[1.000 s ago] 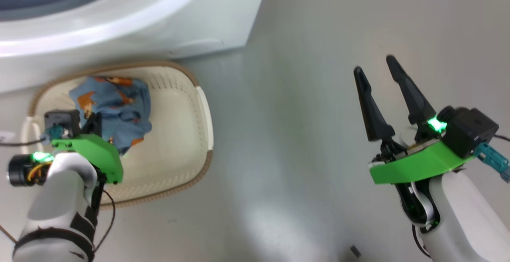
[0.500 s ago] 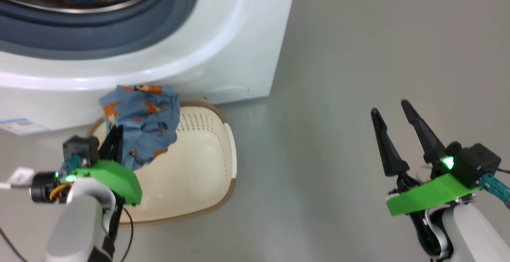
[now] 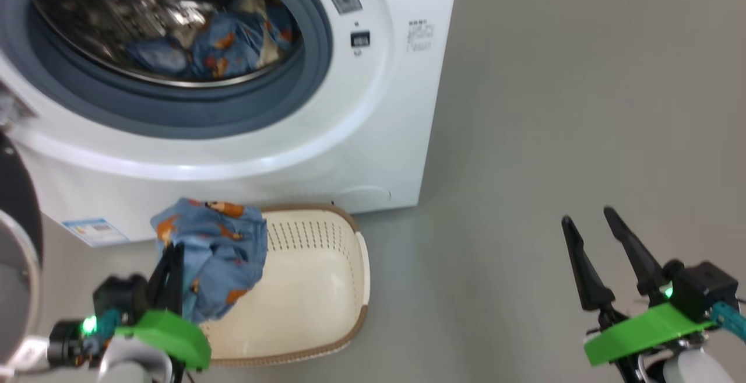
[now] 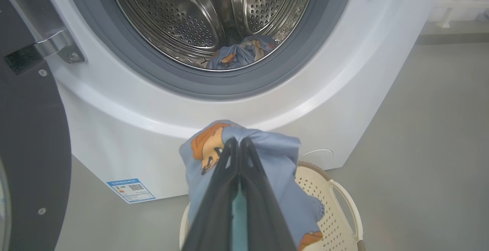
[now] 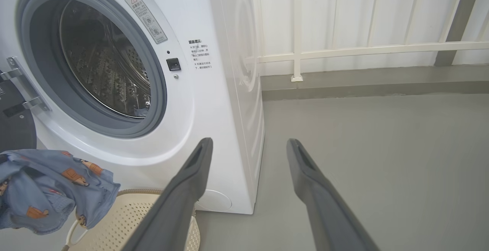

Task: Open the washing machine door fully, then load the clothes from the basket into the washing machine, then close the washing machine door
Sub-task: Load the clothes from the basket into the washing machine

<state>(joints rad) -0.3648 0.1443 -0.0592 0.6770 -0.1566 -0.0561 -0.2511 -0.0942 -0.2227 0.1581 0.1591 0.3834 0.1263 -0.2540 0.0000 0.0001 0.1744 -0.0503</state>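
— What are we seeing at the far left?

— We are looking at the washing machine door (image 3: 16,220), which is standing swung open at the left edge. Its black rim is hanging off the metal hinge (image 4: 57,46).

— And our left claw (image 4: 238,143)?

— We are keeping it clenched on a blue garment (image 3: 224,252) with orange figures. The cloth is bunching around the fingers and hanging over the left end of the basket (image 3: 317,237).

— Where is the basket sitting?

— It is sitting on the floor (image 3: 553,109), just in front of the washing machine (image 3: 361,138) and near its right lower corner. A blue label sticker (image 3: 93,231) is showing on the left lower corner.

— Is anything lying inside the machine?

— We are seeing more clothes (image 3: 233,48) lying at the bottom of the steel drum (image 4: 183,14), behind the grey-blue gasket (image 3: 175,112).

— And over on the right?

— Our right claw (image 3: 587,215) is hovering well apart from the machine. Its fingers are spread and released, gripping nothing, over bare floor.
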